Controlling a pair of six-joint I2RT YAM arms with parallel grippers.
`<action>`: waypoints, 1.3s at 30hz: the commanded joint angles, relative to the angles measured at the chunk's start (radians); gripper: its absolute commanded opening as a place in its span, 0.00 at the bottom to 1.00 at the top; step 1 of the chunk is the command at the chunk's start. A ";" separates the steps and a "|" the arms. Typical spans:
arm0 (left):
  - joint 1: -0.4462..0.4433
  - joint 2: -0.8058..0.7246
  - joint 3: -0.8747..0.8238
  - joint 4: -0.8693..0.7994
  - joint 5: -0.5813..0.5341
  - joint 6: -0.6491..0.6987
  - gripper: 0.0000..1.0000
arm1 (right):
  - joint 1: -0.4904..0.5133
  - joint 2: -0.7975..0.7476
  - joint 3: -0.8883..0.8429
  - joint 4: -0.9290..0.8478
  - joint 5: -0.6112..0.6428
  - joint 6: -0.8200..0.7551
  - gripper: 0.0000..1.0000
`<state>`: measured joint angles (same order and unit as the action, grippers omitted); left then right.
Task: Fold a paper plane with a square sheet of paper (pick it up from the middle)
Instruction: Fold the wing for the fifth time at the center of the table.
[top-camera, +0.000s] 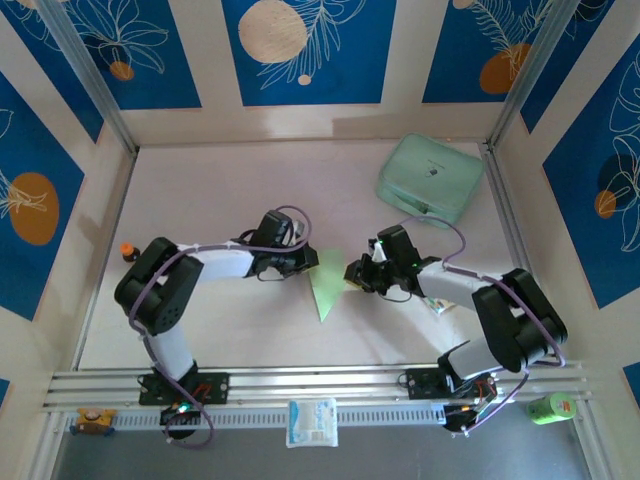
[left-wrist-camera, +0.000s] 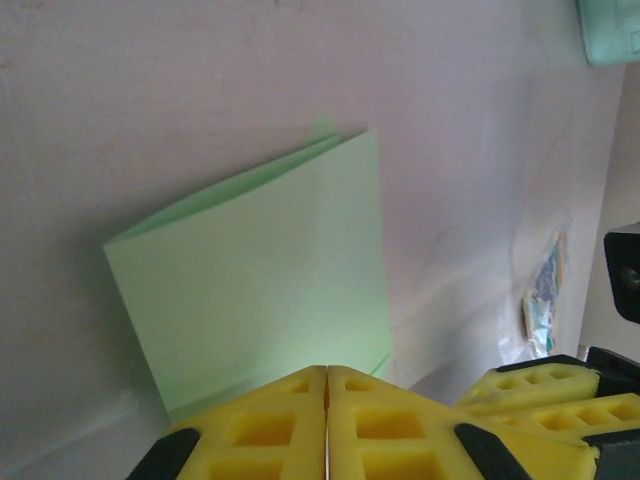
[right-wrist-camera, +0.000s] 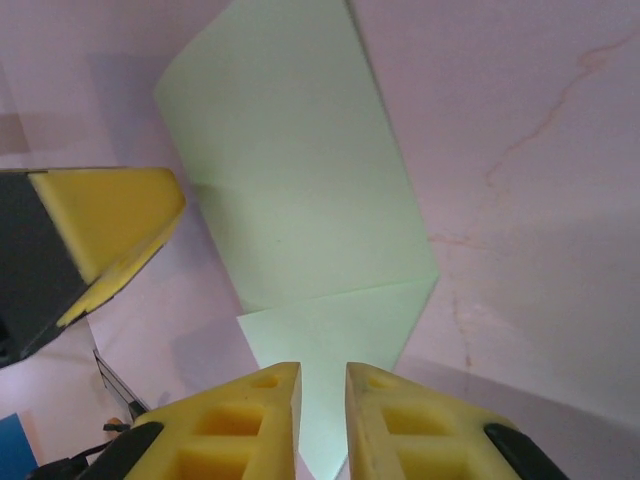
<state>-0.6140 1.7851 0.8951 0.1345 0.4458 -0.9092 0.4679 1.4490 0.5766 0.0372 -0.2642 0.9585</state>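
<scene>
Between the two grippers, near the middle of the table (top-camera: 200, 190), is where my light-green sheet of paper (top-camera: 325, 288) lies, folded into a wedge whose point aims back toward the arm bases. For readable writing I've got basically nothing. The mint-green case (top-camera: 430, 178) in the far right corner has a small dark mark on its lid that's too tiny to read. The white-and-blue packet (top-camera: 312, 422) down by the front rail has print I can't make out, and a second printed packet (top-camera: 440, 305) poking out from under the right arm is just as blurry. My left gripper (top-camera: 308, 262) sits at the wedge's far left corner. On the left wrist cam the left gripper (left-wrist-camera: 327, 375) has its yellow fingers pressed flat together with no gap, tips right at the near edge of the light-green sheet of paper (left-wrist-camera: 260, 280). I can't tell whether they're pressing it down or only touching it. My right gripper (top-camera: 355, 275) is over at the wedge's right edge. On the right wrist cam the right gripper (right-wrist-camera: 322, 385) has its fingers parted by a narrow slot, clamping nothing, with pale green paper showing through the slot and a crease running across the sheet just beyond the tips. One of the left gripper's yellow fingers (right-wrist-camera: 110, 215) sits just beside the sheet's left edge there.
</scene>
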 joint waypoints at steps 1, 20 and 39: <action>-0.007 0.035 0.024 -0.029 0.017 0.008 0.08 | -0.020 0.019 0.021 -0.037 -0.056 -0.036 0.23; -0.012 0.049 -0.105 0.070 0.140 0.079 0.04 | -0.040 0.052 0.013 -0.064 -0.107 -0.035 0.35; -0.013 0.048 -0.102 0.066 0.137 0.076 0.04 | -0.041 0.140 0.050 0.031 -0.199 -0.011 0.31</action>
<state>-0.6178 1.8469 0.8101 0.2462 0.5762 -0.8551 0.4313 1.5795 0.6006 0.0422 -0.4202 0.9432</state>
